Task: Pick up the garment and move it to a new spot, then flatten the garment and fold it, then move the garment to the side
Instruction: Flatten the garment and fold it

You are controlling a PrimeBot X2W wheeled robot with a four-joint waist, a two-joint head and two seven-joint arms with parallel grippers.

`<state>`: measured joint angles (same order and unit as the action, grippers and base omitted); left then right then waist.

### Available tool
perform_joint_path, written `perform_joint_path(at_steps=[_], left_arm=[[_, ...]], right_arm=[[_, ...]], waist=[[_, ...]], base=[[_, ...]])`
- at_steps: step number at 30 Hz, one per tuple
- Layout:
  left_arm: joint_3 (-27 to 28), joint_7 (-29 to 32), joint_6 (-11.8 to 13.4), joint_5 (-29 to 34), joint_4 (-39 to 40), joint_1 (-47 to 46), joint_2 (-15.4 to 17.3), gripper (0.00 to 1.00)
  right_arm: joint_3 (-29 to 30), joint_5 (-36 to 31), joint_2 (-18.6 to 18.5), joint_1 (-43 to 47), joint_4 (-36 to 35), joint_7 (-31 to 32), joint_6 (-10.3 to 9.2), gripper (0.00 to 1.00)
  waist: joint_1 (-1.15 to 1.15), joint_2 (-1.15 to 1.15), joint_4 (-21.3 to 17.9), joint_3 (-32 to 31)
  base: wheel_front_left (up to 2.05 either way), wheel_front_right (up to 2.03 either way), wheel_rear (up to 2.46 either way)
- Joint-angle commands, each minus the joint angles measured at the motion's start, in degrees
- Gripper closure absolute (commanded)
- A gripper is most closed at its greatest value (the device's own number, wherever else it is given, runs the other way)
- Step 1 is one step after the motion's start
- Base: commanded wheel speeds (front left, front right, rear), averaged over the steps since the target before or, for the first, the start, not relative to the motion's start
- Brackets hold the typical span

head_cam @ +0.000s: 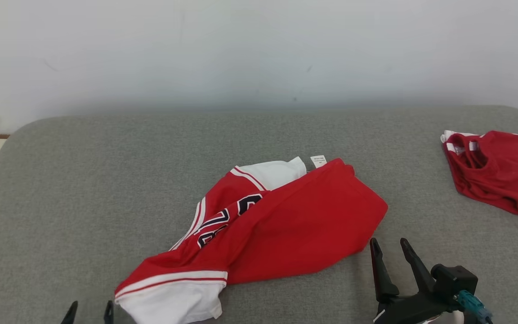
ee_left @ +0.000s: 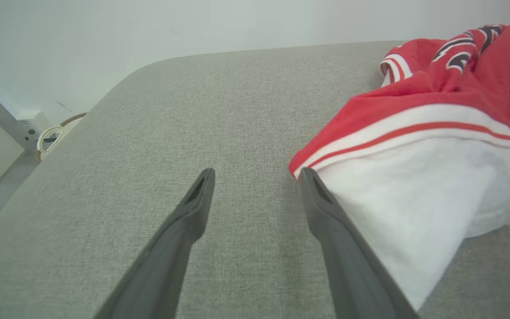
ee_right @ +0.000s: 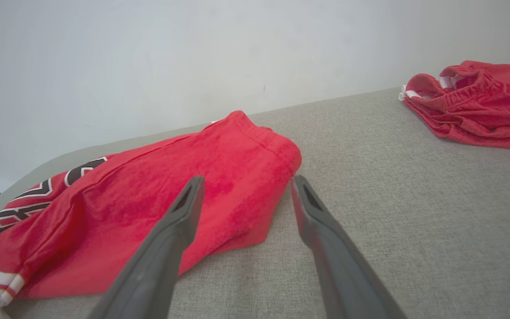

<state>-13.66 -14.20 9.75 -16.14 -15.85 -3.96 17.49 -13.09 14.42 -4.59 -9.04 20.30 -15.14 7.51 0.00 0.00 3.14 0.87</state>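
The red-and-white garment is seen crumpled at the middle of the grey padded surface. The left gripper is held apart, empty, just beside the near white hem. The right gripper is likewise parted, empty, near the garment's right edge. A second red garment is spotted far right.

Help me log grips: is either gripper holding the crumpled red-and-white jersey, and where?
Nothing held: left gripper and right gripper both open beside the red-and-white jersey.
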Motion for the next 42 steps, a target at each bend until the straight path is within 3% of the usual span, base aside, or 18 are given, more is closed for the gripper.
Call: perform_joint_path(at_steps=[1, 15, 27, 34, 42], left_arm=[[0.6, -0.5, 0.5, -0.8, 0.3, 1.1, 0.4, 0.0], [1.9, -1.0, 2.4, -1.1, 8.6, 4.8, -2.5, 0.0], [5.7, -1.0, 2.7, 2.2, 14.5, 5.0, -6.7, 0.0], [8.0, -1.0, 1.1, 3.8, 14.4, 5.1, -9.3, 0.0], [9.7, -1.0, -0.5, 5.2, 14.0, 4.7, -10.6, 0.0]], right_arm=[[0.1, -0.2, 0.0, 0.4, -0.1, -0.1, -0.04, 0.0], [0.5, -0.6, 0.0, 0.0, -0.2, -0.1, -0.04, 0.0], [1.8, -0.4, -1.3, -0.8, 0.2, -0.1, -0.04, 0.0], [2.0, -0.9, -2.9, -2.5, 1.4, 0.4, -0.04, 0.0], [-0.8, 0.1, -7.0, -10.5, 6.4, 6.1, -0.04, 0.0]], waist=[[0.0, 0.0, 0.8, 0.0], [0.0, 0.0, 2.5, 0.7], [0.0, 0.0, 1.6, 0.0], [0.0, 0.0, 1.7, -0.6], [0.0, 0.0, 2.4, -0.1]], base=[[0.0, 0.0, 0.0], [0.0, 0.0, 0.0], [0.0, 0.0, 0.0], [0.0, 0.0, 0.0], [0.0, 0.0, 0.0]])
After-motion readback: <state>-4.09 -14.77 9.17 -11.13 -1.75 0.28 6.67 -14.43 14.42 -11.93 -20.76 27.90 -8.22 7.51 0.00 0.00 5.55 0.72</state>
